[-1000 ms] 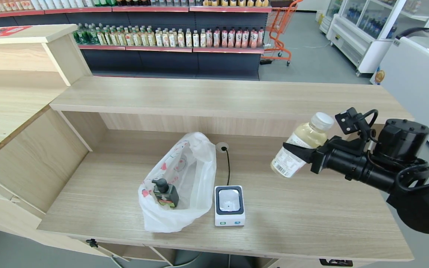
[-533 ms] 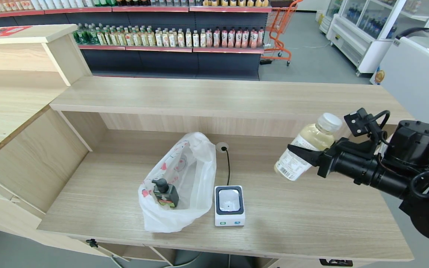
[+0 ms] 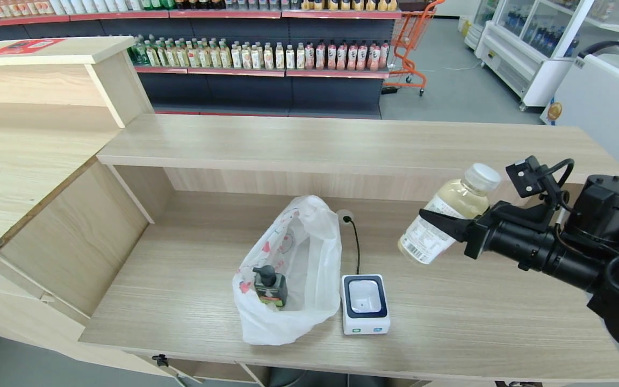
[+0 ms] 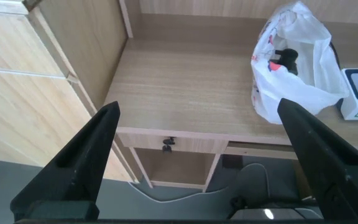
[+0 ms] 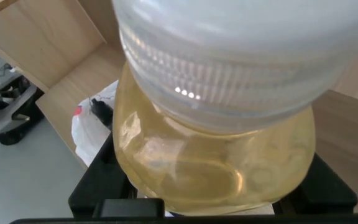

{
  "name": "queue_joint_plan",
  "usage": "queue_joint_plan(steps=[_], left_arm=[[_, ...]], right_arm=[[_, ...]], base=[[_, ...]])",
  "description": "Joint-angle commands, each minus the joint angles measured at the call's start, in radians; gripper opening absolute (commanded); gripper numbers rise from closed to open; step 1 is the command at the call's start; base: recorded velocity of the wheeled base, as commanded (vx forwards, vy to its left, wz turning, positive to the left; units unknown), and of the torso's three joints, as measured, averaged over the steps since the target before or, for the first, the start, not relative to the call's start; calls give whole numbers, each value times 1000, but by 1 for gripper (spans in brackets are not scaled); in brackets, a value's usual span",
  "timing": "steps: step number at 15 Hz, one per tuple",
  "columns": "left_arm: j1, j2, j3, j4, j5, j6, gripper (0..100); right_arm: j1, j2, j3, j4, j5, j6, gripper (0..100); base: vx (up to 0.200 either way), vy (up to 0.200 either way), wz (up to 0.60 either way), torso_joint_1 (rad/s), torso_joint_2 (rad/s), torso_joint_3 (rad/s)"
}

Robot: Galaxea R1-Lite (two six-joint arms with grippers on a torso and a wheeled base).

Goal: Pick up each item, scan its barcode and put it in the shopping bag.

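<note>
A bottle (image 3: 446, 215) of pale yellow drink with a white cap hangs tilted in the air, cap toward the back right, its barcode label at the low end. My right gripper (image 3: 441, 223) is shut on its middle, above the desk and right of the white scanner (image 3: 365, 303). In the right wrist view the bottle (image 5: 216, 124) is very close, between the dark fingers (image 5: 104, 193). The white shopping bag (image 3: 309, 252) stands open left of the scanner, with a dark pump bottle (image 3: 270, 287) inside. My left gripper (image 4: 197, 168) is open with nothing in it, off the desk's front left edge.
A black cable (image 3: 355, 242) runs from the scanner to a hole at the back of the desk (image 3: 476, 322). A raised counter ledge (image 3: 342, 142) spans the back, and a wooden side wall (image 3: 73, 236) closes the left. Drink shelves and an orange cart stand behind.
The head camera has turned, so the bag and scanner now sit farther right in the picture. Before that, my right arm drifted slightly right with the bottle held fast.
</note>
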Motion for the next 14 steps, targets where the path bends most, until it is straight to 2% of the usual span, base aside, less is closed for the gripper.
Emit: queue_joint_plan(steps=[1, 3, 7, 14], left_arm=[[0, 0, 0, 0, 0, 0, 100], [0, 0, 0, 0, 0, 2, 100], [0, 0, 0, 0, 1, -3, 100], [0, 0, 0, 0, 1, -3, 100]], right_arm=[[15, 33, -10, -1, 1, 0, 0], [31, 80, -48, -3, 0, 0, 0], [58, 255, -228, 5, -2, -8, 0], [130, 478, -412, 22, -46, -106, 0]], base=[[0, 200, 0, 7, 7, 2], [0, 200, 0, 5, 2, 5], [0, 0, 0, 0, 0, 0], [0, 0, 0, 0, 0, 0]])
